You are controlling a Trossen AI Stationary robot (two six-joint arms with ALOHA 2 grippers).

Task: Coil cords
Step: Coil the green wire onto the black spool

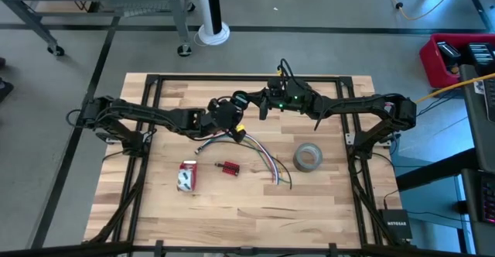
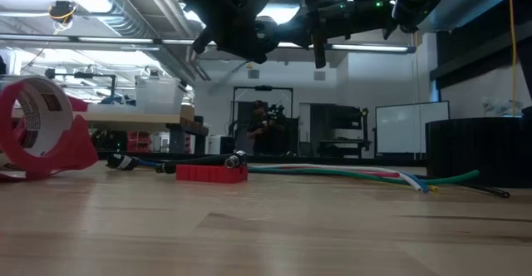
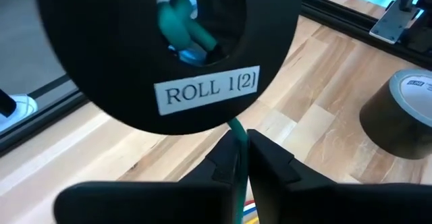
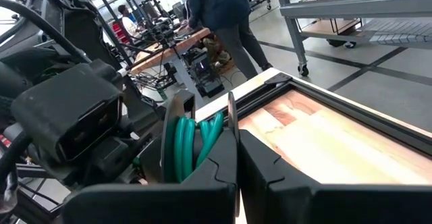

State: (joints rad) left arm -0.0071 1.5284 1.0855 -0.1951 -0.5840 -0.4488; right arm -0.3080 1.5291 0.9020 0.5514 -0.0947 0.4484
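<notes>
Both my arms reach inward above the table's far middle. My left gripper [image 3: 241,158] pinches the teal cord [image 3: 236,137] below a black spool [image 3: 169,48] labelled "ROLL 1(2)". My right gripper [image 4: 236,158], clenched, grips that spool's flange.

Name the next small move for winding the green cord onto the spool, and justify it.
Probably the left pincer should guide the green cord another turn around the black spool. The cord runs between its fingers up to the spool, which the right pincer grips by the flange, with green turns already wound.
</notes>
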